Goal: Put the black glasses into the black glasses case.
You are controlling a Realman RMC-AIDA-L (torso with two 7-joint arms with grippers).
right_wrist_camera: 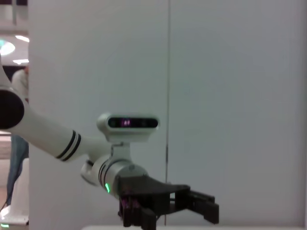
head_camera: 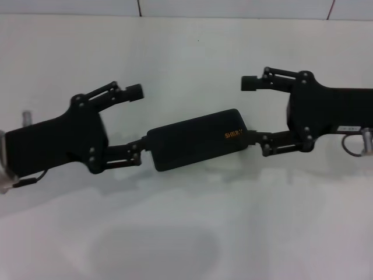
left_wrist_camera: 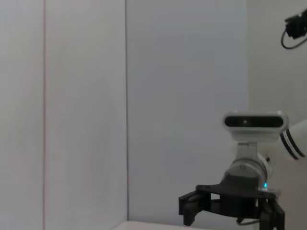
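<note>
The black glasses case (head_camera: 195,140) lies closed on the white table (head_camera: 186,233), with orange lettering near its right end. The black glasses are not in view. My left gripper (head_camera: 140,120) is open high above the table, with one finger overlapping the case's left end in the head view and the other (head_camera: 133,91) spread away behind it. My right gripper (head_camera: 252,112) is open high above the table, with one finger overlapping the case's right end in the head view and the other (head_camera: 252,83) farther back. The left wrist view shows the right gripper (left_wrist_camera: 230,206) from afar. The right wrist view shows the left gripper (right_wrist_camera: 168,206) from afar.
A white wall (head_camera: 186,7) runs along the table's back edge. Both wrist views show grey wall panels behind the opposite arm and its wrist camera.
</note>
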